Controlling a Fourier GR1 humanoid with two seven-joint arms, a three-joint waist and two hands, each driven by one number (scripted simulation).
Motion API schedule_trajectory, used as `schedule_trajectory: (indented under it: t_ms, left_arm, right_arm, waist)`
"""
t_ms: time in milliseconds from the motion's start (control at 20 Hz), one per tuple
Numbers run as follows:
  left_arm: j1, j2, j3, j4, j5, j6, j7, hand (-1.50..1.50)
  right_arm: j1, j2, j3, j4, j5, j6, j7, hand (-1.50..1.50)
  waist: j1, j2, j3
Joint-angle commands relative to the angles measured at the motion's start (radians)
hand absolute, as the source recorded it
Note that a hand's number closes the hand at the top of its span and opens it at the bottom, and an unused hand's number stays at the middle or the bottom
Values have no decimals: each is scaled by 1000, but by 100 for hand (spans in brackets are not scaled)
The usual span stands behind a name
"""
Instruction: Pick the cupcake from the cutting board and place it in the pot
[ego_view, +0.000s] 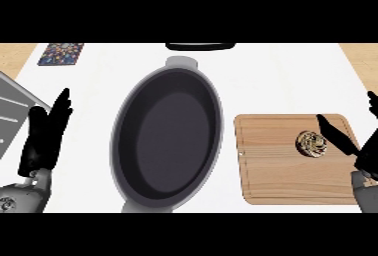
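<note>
Cupcake (313, 143) on the cutting board (280, 175), in its right half and nearer the far edge. Just left of the right robot hand (363, 156), with straight, spread fingers (336, 134) pointing up and leftward, holding nothing; contact between nearest finger and cake impossible to tell. Roundish, so no long axis to line up with; reachable from the right side or from above.

Left robot hand (43, 136) at the view's left, likewise open with fingers up, resting, well apart from the board and across the pot (118, 135) from it. Clearly a job for the right.

Pot between the two hands, a long oval with long axis running near to far, right rim just beside the board's left edge. Carry path therefore leftward, over bare board and one rim, with wide room inside for setting down. Bare white surface (280, 80) beyond the board; nothing standing in the way. Pick not yet begun, by the look of it.
</note>
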Motion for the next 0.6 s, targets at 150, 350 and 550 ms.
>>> schedule_trajectory:
  t_ms: [150,350,550]
  left_arm:
    - [86,44,35,93,-11,-27,-9,0]
    - [121,43,36,52,-10,-26,-7,0]
    - [113,33,29,52,-25,-24,14,0]
  right_arm:
    - [54,-4,104,-6,277,-33,312,-150]
    - [57,-75,118,-5,374,132,545,-150]
    - [-11,-134,165,-77,409,372,770,-150]
  waist:
    - [6,9,-30]
    - [11,4,-33]
    - [17,2,-32]
